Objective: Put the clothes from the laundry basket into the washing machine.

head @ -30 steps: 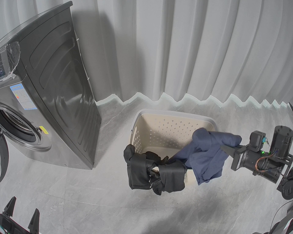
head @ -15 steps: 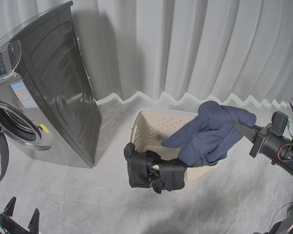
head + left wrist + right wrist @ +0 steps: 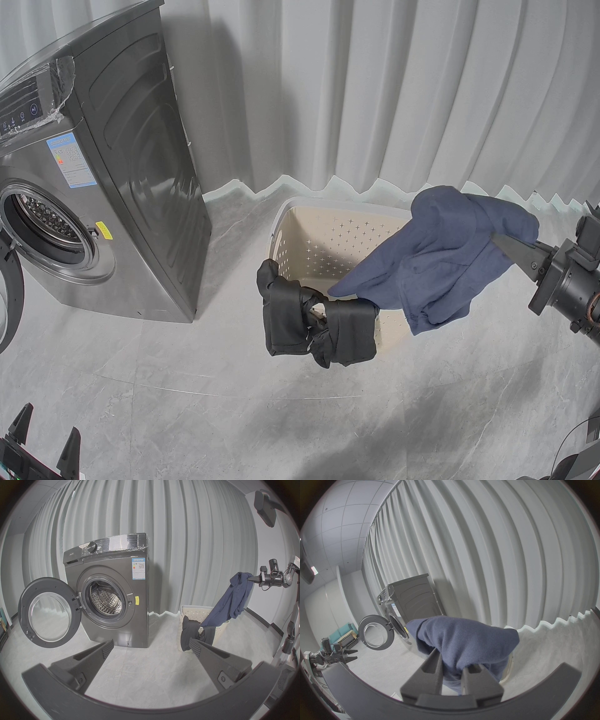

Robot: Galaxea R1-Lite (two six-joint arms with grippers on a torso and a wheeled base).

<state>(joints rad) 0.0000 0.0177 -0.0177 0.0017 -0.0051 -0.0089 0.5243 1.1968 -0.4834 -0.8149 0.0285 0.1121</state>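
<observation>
My left gripper (image 3: 45,432) hangs low, far to the left of the laundry basket (image 3: 340,209). Its two fingers are spread wide and hold nothing. I think it waits there so it is out of the way.

The washing machine (image 3: 125,162) stands on the floor to the left of the basket. Its round door (image 3: 47,612) is swung wide open, so the drum (image 3: 104,598) is ready for clothes to go in.

Next is the basket itself, a pale one with little holes in its walls. Black clothes (image 3: 312,322) lie bunched over the basket's near rim, half in and half hanging out. They are not yet picked up.

Up above the right side of the basket is the blue garment (image 3: 450,250). I hold it high so it comes out of the basket and does not drag. Its low end hangs down toward the basket, near the black clothes. I cannot tell if it touches them.

My right gripper (image 3: 454,664) is to the right of the basket, up high. Its fingers are squeezed together on a fold at the top of the blue garment. The cloth bunches over the fingertips (image 3: 434,664), so the hold looks firm to me. I think the next job is to carry it over to the open door.
</observation>
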